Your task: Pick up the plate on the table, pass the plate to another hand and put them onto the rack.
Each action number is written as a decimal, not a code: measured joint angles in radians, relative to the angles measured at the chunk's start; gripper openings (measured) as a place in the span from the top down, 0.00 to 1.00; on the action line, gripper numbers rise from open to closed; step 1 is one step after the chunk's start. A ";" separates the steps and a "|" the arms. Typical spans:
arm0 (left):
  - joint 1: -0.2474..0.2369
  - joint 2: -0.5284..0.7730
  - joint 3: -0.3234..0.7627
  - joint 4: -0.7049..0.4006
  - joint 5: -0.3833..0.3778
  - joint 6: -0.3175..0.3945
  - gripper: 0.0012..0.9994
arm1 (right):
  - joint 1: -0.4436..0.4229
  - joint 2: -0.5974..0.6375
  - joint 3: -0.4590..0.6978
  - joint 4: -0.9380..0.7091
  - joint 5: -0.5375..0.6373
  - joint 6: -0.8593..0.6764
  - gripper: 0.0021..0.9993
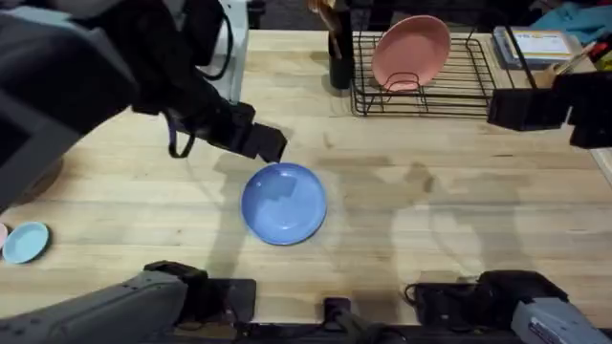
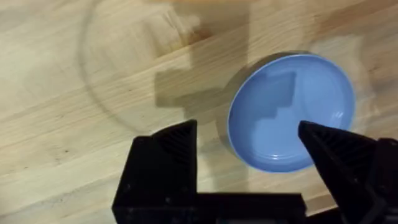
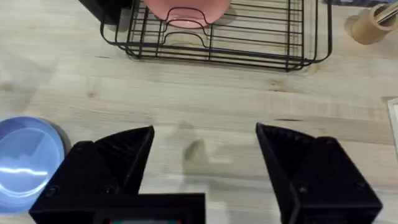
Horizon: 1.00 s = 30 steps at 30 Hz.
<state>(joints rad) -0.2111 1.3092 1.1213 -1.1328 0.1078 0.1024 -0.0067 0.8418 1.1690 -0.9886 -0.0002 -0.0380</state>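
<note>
Left gripper point(image 2: 249, 134), fingers spread, hovers over the glossy round blue plate point(image 1: 283, 203) flat on the plank bench point(image 1: 449, 229): straddle the raised rim, then close; right gripper point(image 3: 205, 140) waits open.

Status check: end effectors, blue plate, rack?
Left end effector open, over the blue plate's edge, not gripping. Right end effector open, holding nothing. Plate flat on the table. Rack holds a pink plate; nothing blocking.

Blue plate point(image 2: 292, 112) flat on the wooden table point(image 2: 93, 74), beneath the spread-open left hand point(image 2: 249, 140).
</note>
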 joint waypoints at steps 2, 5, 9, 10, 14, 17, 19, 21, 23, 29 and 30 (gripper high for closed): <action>-0.005 0.030 0.000 0.001 0.000 0.000 0.00 | 0.000 0.000 0.000 0.000 0.000 0.000 0.00; -0.022 0.069 0.000 0.011 -0.001 0.007 0.00 | 0.000 0.000 0.000 0.000 0.000 0.000 0.00; -0.063 0.191 -0.001 0.048 -0.001 0.075 0.00 | 0.000 0.000 0.000 0.000 0.000 0.000 0.00; -0.063 0.203 -0.003 0.058 -0.001 0.076 0.00 | 0.000 0.000 0.000 0.000 0.000 0.000 0.00; -0.063 0.241 -0.025 0.089 -0.001 0.082 0.00 | 0.000 0.000 0.000 0.000 0.000 0.000 0.00; -0.063 0.259 -0.054 0.113 -0.001 0.087 0.00 | 0.000 0.000 0.000 0.000 0.000 0.000 0.00; -0.063 0.269 -0.105 0.155 -0.001 0.094 0.00 | 0.000 0.000 0.000 0.000 0.000 0.000 0.00; -0.063 0.270 -0.127 0.173 -0.001 0.096 0.00 | 0.000 0.000 0.000 0.000 0.000 0.000 0.00; -0.063 0.270 -0.148 0.191 -0.001 0.097 0.00 | 0.000 0.000 0.000 0.000 0.000 0.000 0.00; -0.063 0.270 -0.172 0.229 -0.015 0.093 0.01 | 0.000 0.000 0.000 0.000 0.000 0.000 0.00; -0.063 0.270 -0.172 0.229 -0.015 0.093 0.01 | 0.000 0.000 0.000 0.000 0.000 0.000 0.00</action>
<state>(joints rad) -0.2745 1.5791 0.9490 -0.9035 0.0929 0.1951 -0.0067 0.8417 1.1690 -0.9887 0.0002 -0.0380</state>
